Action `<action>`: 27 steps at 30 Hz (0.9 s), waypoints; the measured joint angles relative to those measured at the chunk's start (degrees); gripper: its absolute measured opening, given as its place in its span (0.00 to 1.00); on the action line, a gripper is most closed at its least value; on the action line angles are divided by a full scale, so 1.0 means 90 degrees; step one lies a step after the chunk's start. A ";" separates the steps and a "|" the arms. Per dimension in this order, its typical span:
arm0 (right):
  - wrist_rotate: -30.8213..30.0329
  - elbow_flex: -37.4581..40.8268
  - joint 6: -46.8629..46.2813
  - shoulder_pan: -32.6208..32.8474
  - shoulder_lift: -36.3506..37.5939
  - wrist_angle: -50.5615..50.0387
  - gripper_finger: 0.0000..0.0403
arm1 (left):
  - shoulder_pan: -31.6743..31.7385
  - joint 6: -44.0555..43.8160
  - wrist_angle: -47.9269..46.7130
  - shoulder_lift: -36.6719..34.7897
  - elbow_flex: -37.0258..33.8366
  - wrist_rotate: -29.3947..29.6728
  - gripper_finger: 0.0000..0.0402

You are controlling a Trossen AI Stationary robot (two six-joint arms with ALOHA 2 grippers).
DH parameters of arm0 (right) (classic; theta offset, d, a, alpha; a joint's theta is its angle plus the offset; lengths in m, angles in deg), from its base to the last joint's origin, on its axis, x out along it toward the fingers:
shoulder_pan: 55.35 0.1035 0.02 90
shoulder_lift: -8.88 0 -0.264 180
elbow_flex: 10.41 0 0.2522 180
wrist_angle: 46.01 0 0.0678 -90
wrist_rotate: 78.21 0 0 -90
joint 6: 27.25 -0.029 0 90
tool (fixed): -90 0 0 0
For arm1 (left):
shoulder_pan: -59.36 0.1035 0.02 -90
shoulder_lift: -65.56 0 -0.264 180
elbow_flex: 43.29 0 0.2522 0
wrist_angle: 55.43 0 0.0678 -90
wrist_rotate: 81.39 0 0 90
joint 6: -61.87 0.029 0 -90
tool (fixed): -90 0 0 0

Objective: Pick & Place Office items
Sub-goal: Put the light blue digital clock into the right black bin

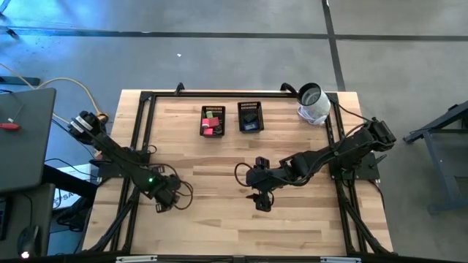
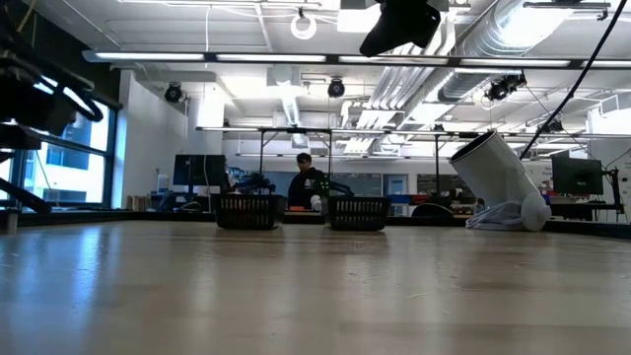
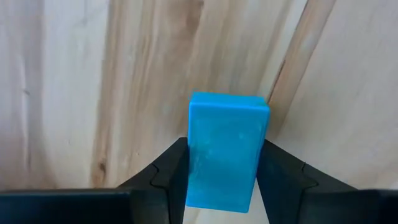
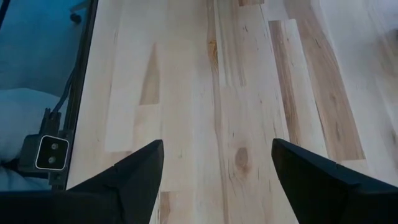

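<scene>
My left gripper (image 3: 224, 163) is shut on a bright blue rectangular block (image 3: 227, 134). In the high view it (image 1: 167, 196) hangs over the table's near left part, and the arm hides the block there. My right gripper (image 4: 217, 158) is open with only bare wood between its fingers. It (image 1: 262, 201) is over the near middle of the table. Other small pieces lie in the trays: red, pink and green ones (image 1: 213, 124) in the left tray, black and blue ones (image 1: 250, 120) in the right. My left gripper pinches the blue block between its two fingers, one pad (image 3: 177, 163) on each long side. The hold is on the block's rear half (image 3: 217, 186), and the front half sticks out past the fingertips. The fingers point down at the table and lie along the block. Whether the block touches the wood I cannot tell.
Two black mesh trays (image 1: 213, 110) (image 1: 251, 106) stand side by side at the far middle of the table. A white cylinder (image 1: 313, 104) lies tilted at the far right corner. A black frame (image 1: 146, 96) borders the table. A person (image 2: 306, 182) is in the room behind.
</scene>
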 joint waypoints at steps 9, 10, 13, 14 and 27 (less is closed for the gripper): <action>-0.0399 0.0000 0.0100 -0.0002 0.0000 -0.0002 0.71 | 0.0419 0.0776 -0.0382 -0.0075 0.0450 0.0906 0.35; -0.0459 0.0000 0.0100 -0.0009 0.0000 -0.0002 0.71 | 0.0458 0.0905 -0.0491 -0.0075 0.0575 0.1083 0.35; -0.0525 0.0000 0.0088 -0.0063 0.0000 0.0034 0.71 | 0.0556 0.1259 -0.0836 -0.0075 0.1034 0.1710 0.35; -0.0522 0.0000 0.0055 -0.0096 0.0000 0.0081 0.71 | 0.0582 0.1389 -0.0912 -0.0077 0.1199 0.1906 0.35; -0.0413 0.0000 -0.0082 -0.0725 0.0000 0.1044 0.71 | 0.1027 0.3243 -0.0912 0.0234 0.2504 0.3543 0.35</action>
